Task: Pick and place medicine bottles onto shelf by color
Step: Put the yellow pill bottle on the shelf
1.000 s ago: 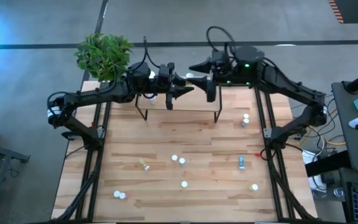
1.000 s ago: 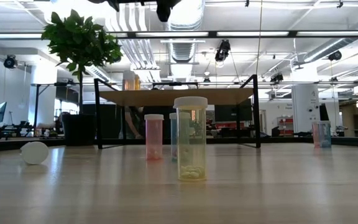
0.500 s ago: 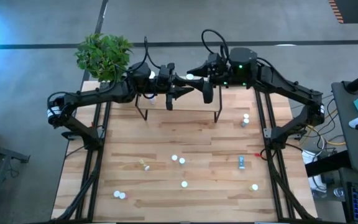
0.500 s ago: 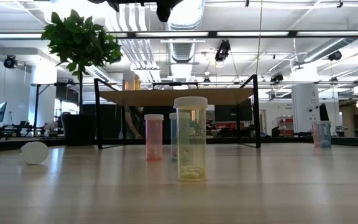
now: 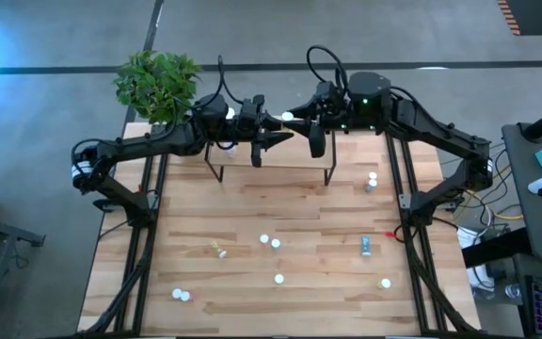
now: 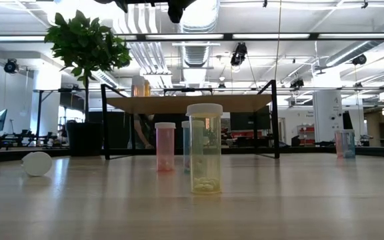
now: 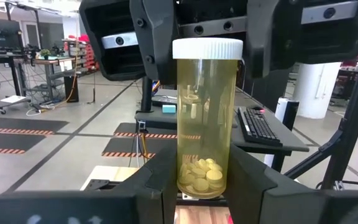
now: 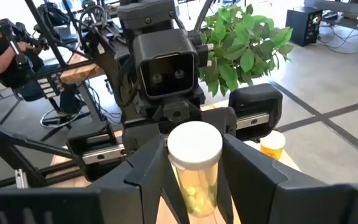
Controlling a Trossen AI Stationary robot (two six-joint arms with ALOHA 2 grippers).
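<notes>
Two grippers meet over the shelf (image 5: 280,160) at the far side of the table, and one yellow bottle (image 7: 206,118) stands upright between them. The left gripper (image 7: 197,180) has its two dark fingers pressed on the lower part of this bottle, one at each side, so its jaws are narrow and they hold it. Small yellow pills lie at the bottom of the bottle, and its white cap is on top. The right gripper (image 8: 194,168) has its fingers at both sides of the same bottle's cap; they are very near to it, but I cannot tell if they press on it. In the high view the white cap shows between the two gripper heads, above the back edge of the shelf.

One orange bottle (image 8: 272,144) stands on the shelf board near the left gripper. In the low view an orange body also shows on top of the board.

Many other bottles are on the table (image 5: 309,212) in front of the shelf. In the low view a yellow one (image 6: 205,148) stands nearest, a pink one (image 6: 165,147) behind it, and a white one (image 6: 37,163) lies on its side. A green plant (image 5: 156,83) stands at the far left corner.
</notes>
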